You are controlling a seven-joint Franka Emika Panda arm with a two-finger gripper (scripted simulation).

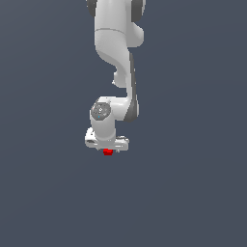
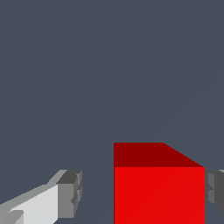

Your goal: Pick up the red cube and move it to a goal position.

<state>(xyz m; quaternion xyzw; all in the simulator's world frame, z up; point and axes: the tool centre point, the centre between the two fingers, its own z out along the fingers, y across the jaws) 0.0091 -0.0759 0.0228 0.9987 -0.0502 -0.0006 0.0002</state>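
The white robot gripper is wide open around the tiny bright-red solid cube. The squeeze, lift and carry to the goal are left.

I find nothing to read here: no lettering, label, brand, number or sign. The faces of the red cube are plain, and my white arm and my pincer carry no legible markings in either view.
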